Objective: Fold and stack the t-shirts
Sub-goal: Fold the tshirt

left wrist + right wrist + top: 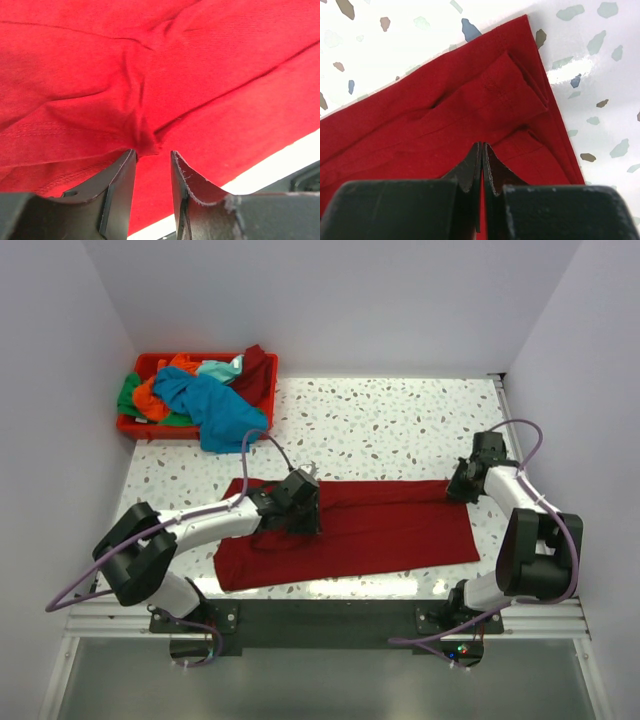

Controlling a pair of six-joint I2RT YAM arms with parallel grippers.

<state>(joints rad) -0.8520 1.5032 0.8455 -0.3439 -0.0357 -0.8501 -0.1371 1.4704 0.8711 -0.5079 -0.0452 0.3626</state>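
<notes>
**Black fingers on a dark red shirt**

Wedge-shaped black fingers of the left gripper [152, 151] are open around a puckered fold of the soft dark red shirt [390, 525], and creases fan out from there. The right gripper [481, 145] has its 2 fingers pressed together at the shirt's hemmed right corner; whether cloth is caught between them cannot be told. The shirt lies as a long folded band across the glossy speckled table [400, 420]. A crumpled heap of shirts [205, 405], teal, orange and green, fills a red plastic bin [130, 426] at the far left.
</notes>
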